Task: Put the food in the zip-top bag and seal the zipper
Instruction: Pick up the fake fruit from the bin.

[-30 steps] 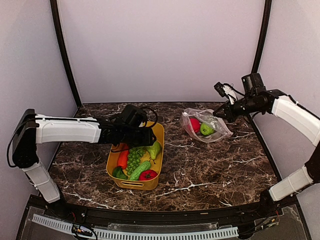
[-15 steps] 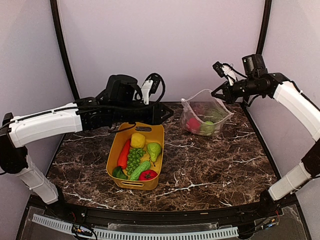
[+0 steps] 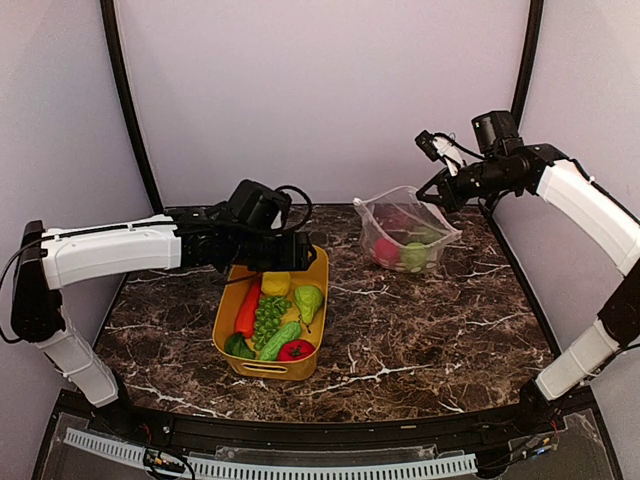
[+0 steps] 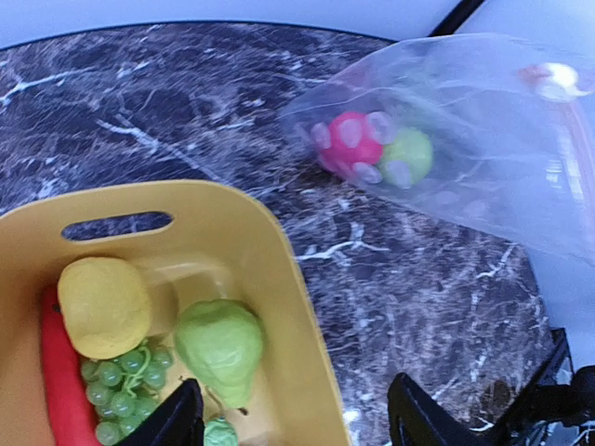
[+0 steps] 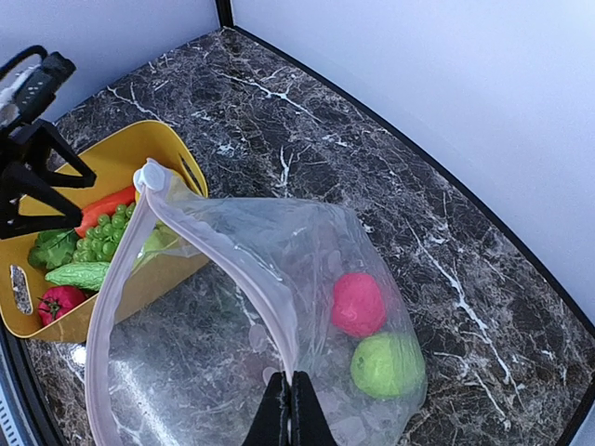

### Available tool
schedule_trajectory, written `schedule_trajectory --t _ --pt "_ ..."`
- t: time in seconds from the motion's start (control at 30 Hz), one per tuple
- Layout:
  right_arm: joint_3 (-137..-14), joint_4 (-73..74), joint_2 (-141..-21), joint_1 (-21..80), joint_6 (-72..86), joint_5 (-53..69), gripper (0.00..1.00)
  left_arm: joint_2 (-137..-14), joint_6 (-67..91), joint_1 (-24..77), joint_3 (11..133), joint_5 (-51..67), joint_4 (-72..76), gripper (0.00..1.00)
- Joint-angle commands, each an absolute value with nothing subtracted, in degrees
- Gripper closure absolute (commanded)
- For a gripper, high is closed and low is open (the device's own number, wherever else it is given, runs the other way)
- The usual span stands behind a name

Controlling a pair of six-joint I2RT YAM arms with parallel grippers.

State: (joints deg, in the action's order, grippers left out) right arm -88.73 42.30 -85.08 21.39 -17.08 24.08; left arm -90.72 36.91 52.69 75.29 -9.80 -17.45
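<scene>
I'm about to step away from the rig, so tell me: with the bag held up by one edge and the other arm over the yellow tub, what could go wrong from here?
The right fingers pinch just one thin edge of the floppy zip-top bag; with the red fruit and green fruit low inside, it might slip or sag shut. The left fingers stand open over the crowded yellow tub, so a grab at the lemon could jostle the pear.

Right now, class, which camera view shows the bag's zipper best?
The right wrist view: the zipper loops open, close up, along the mouth of the bag. The top view shows it as a thin rim; the left wrist view shows mostly the bag's side.
</scene>
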Motion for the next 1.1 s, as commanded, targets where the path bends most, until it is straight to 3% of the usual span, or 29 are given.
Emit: schedule_trajectory --t 0.0,0.33,0.77,1.07 --pt "-90.35 42.39 -85.51 21.80 -16.69 23.73 1.00 -94.00 39.87 50.07 74.92 -9.11 -20.07 0.31" --pt "-89.66 42.54 -85.58 21.87 -16.62 24.03 1.00 -103.68 40.76 47.83 75.95 -1.43 -17.53 0.24" --pt "-89.39 42.45 -86.12 22.13 -16.48 24.82 1.00 -111.14 41.07 47.23 77.91 -1.84 -17.91 0.24" --pt "-89.03 42.47 -85.94 22.12 -16.36 24.71 1.00 -111.97 39.41 46.89 78.00 -2.35 -17.70 0.45"
